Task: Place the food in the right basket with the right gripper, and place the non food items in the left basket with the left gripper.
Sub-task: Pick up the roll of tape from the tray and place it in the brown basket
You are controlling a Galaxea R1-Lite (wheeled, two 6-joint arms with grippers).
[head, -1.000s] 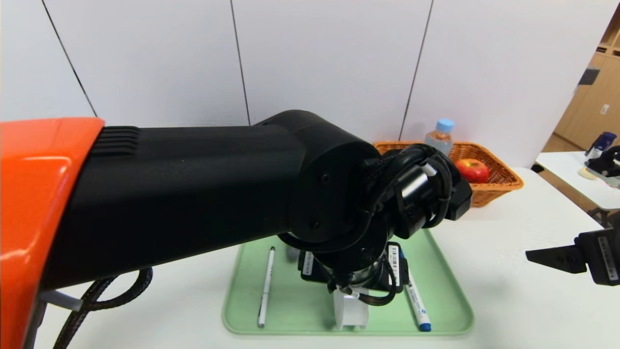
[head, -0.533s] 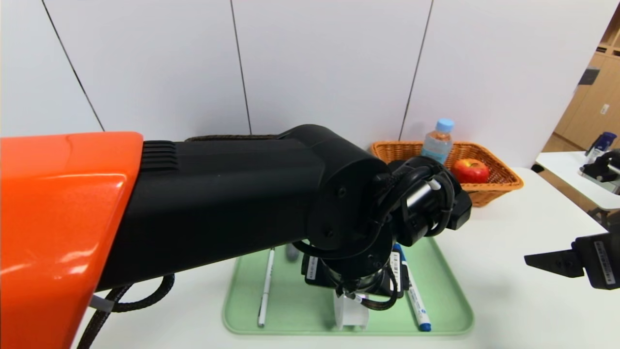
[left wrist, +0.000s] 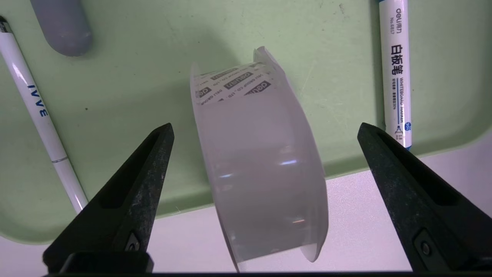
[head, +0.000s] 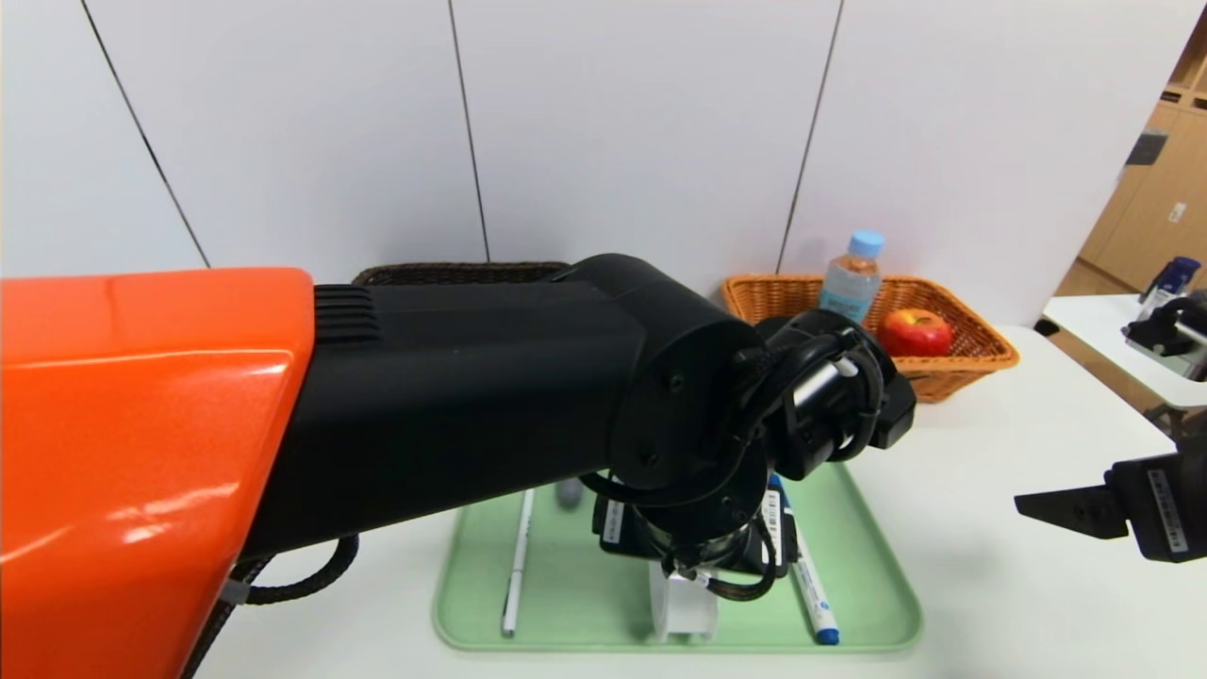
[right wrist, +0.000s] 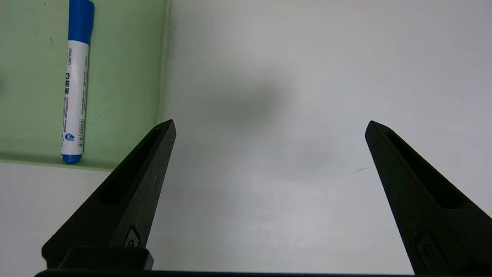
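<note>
With the apple (head: 917,330) and bottle (head: 851,276) already in my right basket (head: 981,358), I am hovering my wide-open left gripper (left wrist: 265,130) astride the upright tape roll (left wrist: 261,169) on the tray (head: 877,604), where pen (head: 516,566), marker (head: 811,589) and peeler (left wrist: 61,25) are waiting too.

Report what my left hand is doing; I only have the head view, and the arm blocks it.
Observer: The left hand is open, with a finger on either side of the tape roll, touching neither side.
Operator: Check how the roll sits.
Observer: It stands on its edge near the rim of the green tray.
Operator: Confirm the right hand.
Observer: The right hand is open above the white table, holding nothing.
</note>
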